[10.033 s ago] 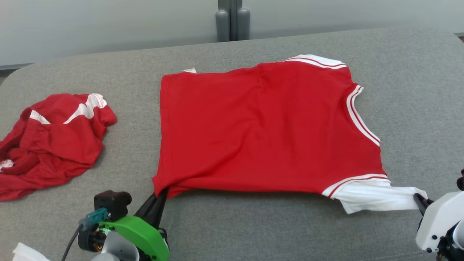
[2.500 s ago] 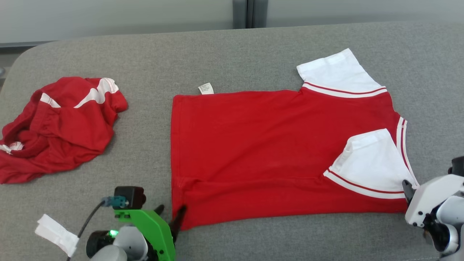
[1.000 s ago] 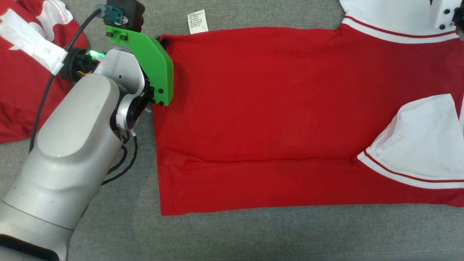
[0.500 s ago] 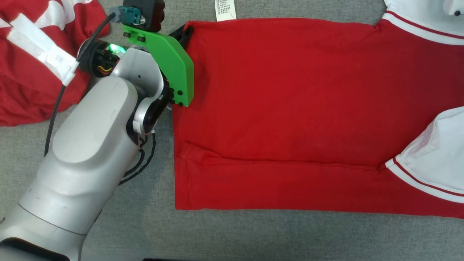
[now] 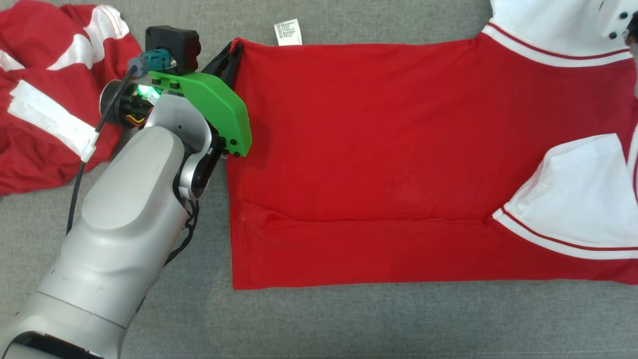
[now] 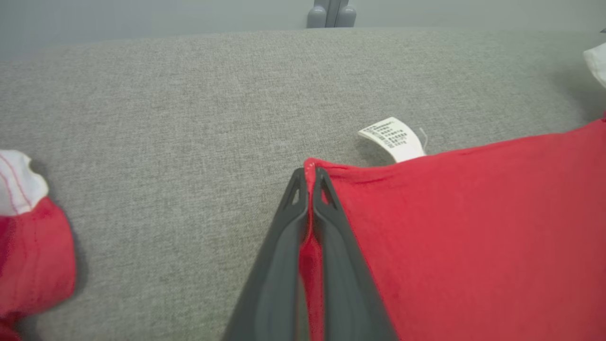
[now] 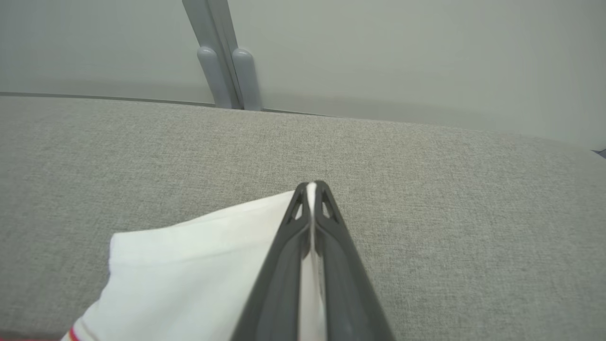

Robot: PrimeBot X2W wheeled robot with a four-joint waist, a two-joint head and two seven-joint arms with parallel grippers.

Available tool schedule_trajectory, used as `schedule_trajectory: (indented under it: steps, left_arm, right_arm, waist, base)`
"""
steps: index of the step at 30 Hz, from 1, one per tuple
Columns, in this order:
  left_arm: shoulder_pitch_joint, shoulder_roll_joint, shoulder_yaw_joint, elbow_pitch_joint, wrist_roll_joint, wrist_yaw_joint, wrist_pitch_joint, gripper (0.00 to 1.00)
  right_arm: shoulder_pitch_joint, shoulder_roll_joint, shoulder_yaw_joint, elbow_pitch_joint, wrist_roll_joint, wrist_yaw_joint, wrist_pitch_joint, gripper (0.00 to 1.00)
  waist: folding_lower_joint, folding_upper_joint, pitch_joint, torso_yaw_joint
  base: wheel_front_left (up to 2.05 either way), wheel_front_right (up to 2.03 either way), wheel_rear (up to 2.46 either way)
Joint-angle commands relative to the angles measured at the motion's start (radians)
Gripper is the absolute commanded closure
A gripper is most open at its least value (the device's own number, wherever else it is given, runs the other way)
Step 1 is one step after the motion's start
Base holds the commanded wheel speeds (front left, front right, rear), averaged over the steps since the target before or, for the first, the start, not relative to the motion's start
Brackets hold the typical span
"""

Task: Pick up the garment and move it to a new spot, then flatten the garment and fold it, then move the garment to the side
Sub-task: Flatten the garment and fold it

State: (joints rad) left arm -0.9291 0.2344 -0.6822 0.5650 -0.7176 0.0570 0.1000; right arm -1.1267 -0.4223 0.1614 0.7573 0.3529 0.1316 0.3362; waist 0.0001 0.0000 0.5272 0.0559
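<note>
The garment (image 5: 379,149) is a red shirt with white sleeves, spread flat on the grey padded table (image 5: 349,324). Its near long edge is folded over, and its near white sleeve (image 5: 578,199) lies folded onto the red body. My left gripper (image 5: 235,47) is shut on the garment's far hem corner (image 6: 310,168), beside a white care label (image 6: 393,139). My right gripper (image 7: 311,187) is shut on the edge of the far white sleeve (image 7: 208,265); its white wrist housing (image 5: 620,20) shows at the head view's top right corner.
A second red and white garment (image 5: 45,99) lies crumpled at the left, partly under my left arm's cable (image 5: 79,169). A grey post (image 7: 222,57) stands behind the table's far edge against a pale wall.
My right gripper has closed on the far white sleeve. My left gripper stays shut on the far hem corner. The head view has tilted down and moved in closer.
</note>
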Motion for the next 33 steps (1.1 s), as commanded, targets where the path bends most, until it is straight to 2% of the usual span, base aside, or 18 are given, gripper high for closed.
schedule_trajectory:
  steps: [1, 12, 18, 23, 33]
  left_arm:
    - [0.007, 0.002, 0.000, 0.010, 0.010, -0.006, -0.009, 1.00]
    - [0.114, 0.009, -0.039, 0.045, 0.014, -0.049, -0.092, 1.00]
    - [0.182, 0.026, -0.051, 0.057, 0.022, -0.071, -0.179, 1.00]
    - [0.228, 0.035, -0.067, 0.083, 0.013, -0.101, -0.199, 1.00]
    - [0.311, 0.039, -0.066, 0.130, -0.003, -0.102, -0.269, 1.00]
  right_arm:
    - [0.026, 0.000, 0.011, 0.000, 0.012, -0.002, -0.007, 1.00]
    - [0.225, -0.059, 0.102, -0.088, 0.129, -0.002, -0.050, 1.00]
    - [0.366, -0.082, 0.095, -0.180, 0.184, -0.002, -0.077, 1.00]
    - [0.500, -0.083, 0.066, -0.238, 0.218, -0.002, -0.075, 1.00]
    - [0.722, -0.068, -0.003, -0.373, 0.196, -0.002, -0.057, 1.00]
  waist:
    - [-0.0001, 0.0000, -0.046, -0.030]
    - [-0.0001, 0.0000, -0.157, -0.046]
    - [-0.0001, 0.0000, -0.200, -0.054]
    - [-0.0001, 0.0000, -0.238, -0.068]
    - [-0.0001, 0.0000, -0.297, -0.097]
  base:
    - [0.00, 0.00, 0.00]
    - [0.00, 0.00, 0.00]
    - [0.00, 0.00, 0.00]
    - [0.00, 0.00, 0.00]
    - [0.00, 0.00, 0.00]
